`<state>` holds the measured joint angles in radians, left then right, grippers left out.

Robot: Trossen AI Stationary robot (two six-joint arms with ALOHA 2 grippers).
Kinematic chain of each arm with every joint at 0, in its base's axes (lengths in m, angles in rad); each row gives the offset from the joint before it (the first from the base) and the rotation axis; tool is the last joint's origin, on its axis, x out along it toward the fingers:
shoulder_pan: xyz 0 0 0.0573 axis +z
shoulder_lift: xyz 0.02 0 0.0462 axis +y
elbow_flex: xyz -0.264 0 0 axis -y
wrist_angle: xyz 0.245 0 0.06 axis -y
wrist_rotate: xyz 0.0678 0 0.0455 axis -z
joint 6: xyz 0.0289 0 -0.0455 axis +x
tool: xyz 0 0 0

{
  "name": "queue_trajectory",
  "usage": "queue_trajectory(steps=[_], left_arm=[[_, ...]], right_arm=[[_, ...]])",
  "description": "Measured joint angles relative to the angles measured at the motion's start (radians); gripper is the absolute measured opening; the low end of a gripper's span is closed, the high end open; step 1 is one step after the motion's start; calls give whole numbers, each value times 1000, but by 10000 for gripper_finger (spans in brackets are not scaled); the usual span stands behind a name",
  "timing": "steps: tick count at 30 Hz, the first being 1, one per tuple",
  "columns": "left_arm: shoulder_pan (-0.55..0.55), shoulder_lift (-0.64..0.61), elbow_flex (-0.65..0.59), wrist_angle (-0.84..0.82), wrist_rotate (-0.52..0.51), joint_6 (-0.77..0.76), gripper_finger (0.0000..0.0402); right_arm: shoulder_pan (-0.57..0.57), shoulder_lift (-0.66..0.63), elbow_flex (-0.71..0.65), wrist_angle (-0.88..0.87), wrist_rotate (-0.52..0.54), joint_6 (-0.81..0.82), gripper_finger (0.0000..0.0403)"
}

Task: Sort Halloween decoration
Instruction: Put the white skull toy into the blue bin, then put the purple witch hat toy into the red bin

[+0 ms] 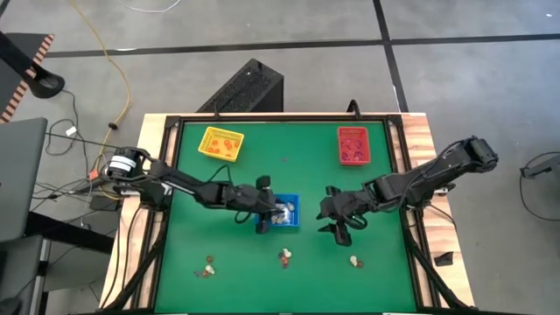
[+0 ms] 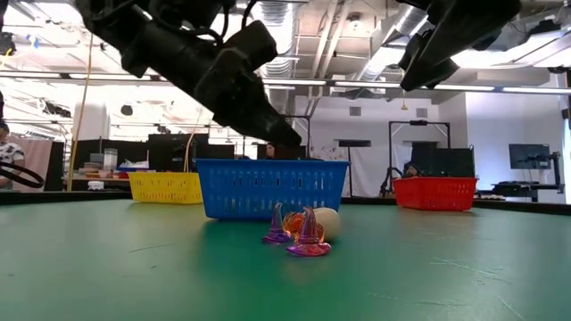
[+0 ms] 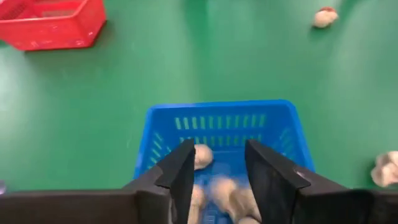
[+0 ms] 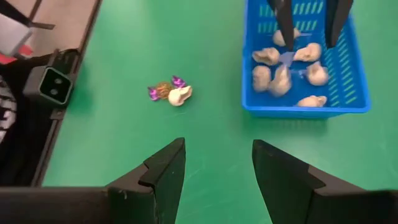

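Item: left end effector [image 1: 278, 210], fingers parted, nothing held, above blue slotted plastic tray [image 1: 292, 224] of whitish trinkets [image 4: 280, 79]. Straight lift advised, tray wall avoided. Right end effector [image 1: 338, 229]: released, idle alongside.

Left gripper [image 3: 216, 171] hung open over blue tray [image 3: 222, 121] holding whitish trinkets [image 3: 202, 155]; red tray [image 3: 53, 25] beyond.

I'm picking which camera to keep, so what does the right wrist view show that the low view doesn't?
Only the right wrist view: whitish trinkets lying inside the blue plastic tray, with the left gripper open above them, and the right gripper open over bare mat.

Only the low view: the yellow plastic tray and red plastic tray.

Both: the blue tray and the purple, orange and whitish trinket cluster.
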<state>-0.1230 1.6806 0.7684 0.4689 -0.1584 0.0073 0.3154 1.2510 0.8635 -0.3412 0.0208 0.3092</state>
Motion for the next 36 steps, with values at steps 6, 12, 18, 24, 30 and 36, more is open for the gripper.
queue_trajectory(steps=[6, 12, 18, 24, 30, 36], left_arm=[[-5, -3, 42, -43, 18, -11, 163], [-76, -13, 83, -18, 271, -58, 171], [-246, 90, 116, 59, 157, -42, 169], [-358, 173, 156, 80, -24, -22, 169], [-390, 282, 191, 76, -171, -75, 167], [-390, 302, 193, 65, -250, -92, 167]], right_arm=[[12, 0, 0, 0, 53, 3, 216], [24, 0, 0, -3, 57, 38, 216], [83, 0, 0, -17, 57, 31, 216], [182, 0, -29, -26, 56, 75, 216], [284, 0, -51, -24, 58, 134, 216], [369, 0, -65, -21, 101, 206, 216]])
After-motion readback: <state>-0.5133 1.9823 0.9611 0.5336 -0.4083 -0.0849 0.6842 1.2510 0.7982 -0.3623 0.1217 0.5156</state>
